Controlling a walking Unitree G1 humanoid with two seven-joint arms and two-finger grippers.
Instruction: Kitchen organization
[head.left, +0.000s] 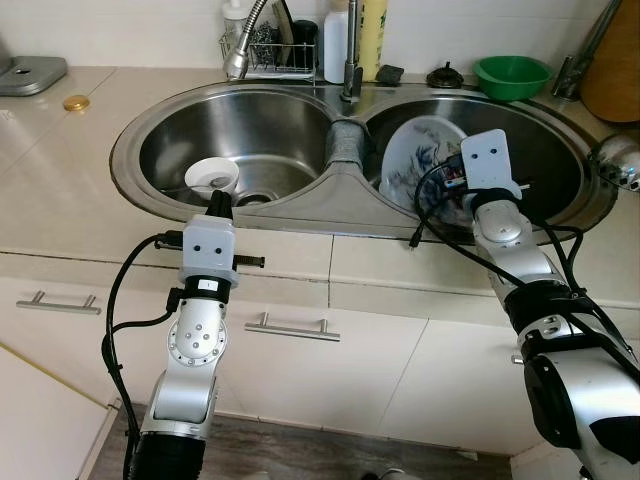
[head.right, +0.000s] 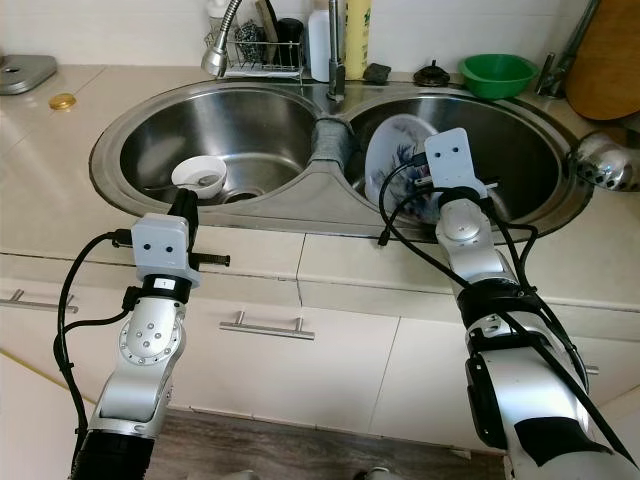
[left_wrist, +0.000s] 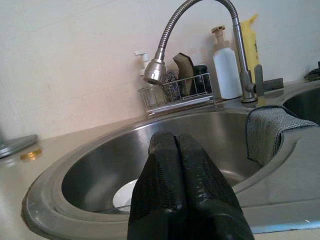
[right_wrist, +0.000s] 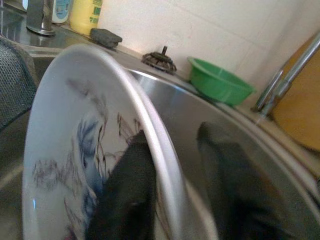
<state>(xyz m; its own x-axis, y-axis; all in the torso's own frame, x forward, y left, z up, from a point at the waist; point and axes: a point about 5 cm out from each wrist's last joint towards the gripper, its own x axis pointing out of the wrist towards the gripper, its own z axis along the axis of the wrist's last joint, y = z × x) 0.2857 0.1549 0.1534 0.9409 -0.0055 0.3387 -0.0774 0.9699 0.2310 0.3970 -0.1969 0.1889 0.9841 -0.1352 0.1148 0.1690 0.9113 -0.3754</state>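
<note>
Double sink (head.left: 150, 190) set in a counter. Right gripper (right_wrist: 172, 200) reaches into the right basin, its two fingers (right_wrist: 127, 195) straddling the rim of a white plate (head.left: 420, 150) with blue markings, one finger on each face; the plate stands tilted on edge. Left gripper (left_wrist: 177, 185), fingers pressed together and empty, hovers at the front rim of the left basin; a small white bowl (head.left: 211, 177) lies just beyond it. A grey cloth (head.left: 345, 140) drapes the divider between the grippers.

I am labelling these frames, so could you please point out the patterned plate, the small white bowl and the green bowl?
patterned plate (head.right: 395, 160): right eye view, on its white face, in the right basin.
small white bowl (head.left: 212, 176): left eye view, on its rim, in the left basin.
green bowl (head.left: 511, 76): left eye view, on its inside wall.
</note>
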